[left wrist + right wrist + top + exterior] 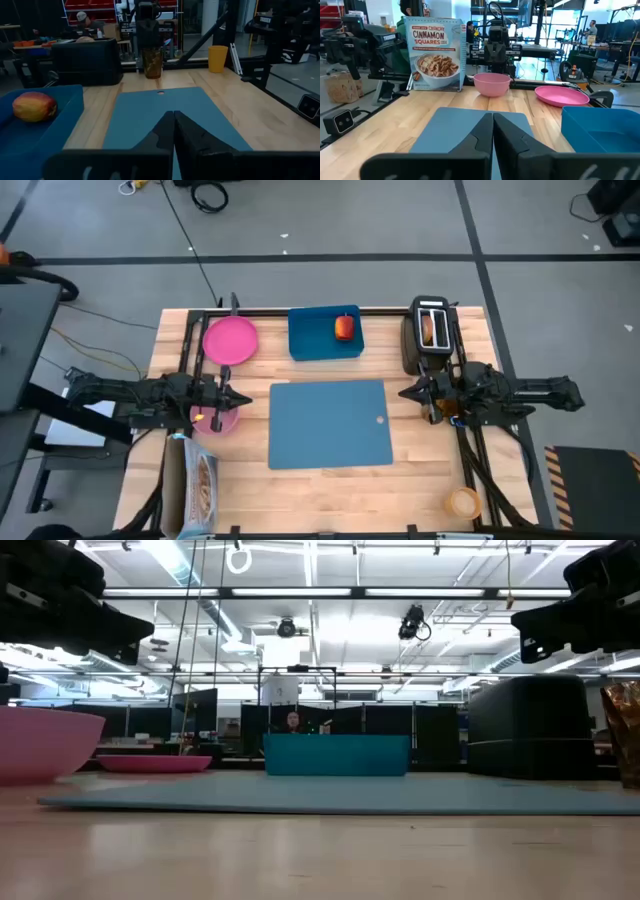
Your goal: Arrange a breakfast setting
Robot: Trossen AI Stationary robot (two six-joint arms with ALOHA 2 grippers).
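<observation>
The slate-blue mat (330,423) lies flat at the table's middle. The pink plate (231,340) sits at the far left. The pink bowl (215,420) stands under my left arm. The red apple (345,327) lies in the brighter blue tray (322,340). A toast slice (430,330) sticks up from the black toaster (428,350). The small orange cup (462,502) stands near the front right corner. I see no spoon. My left gripper (242,398) is shut and empty at the mat's left edge. My right gripper (408,392) is shut and empty at the mat's right edge.
A cereal box (197,485) lies at the front left; in the right wrist view (437,54) it shows left of the bowl (492,83). An amber glass (152,62) stands under my right arm. People show in the room beyond the table.
</observation>
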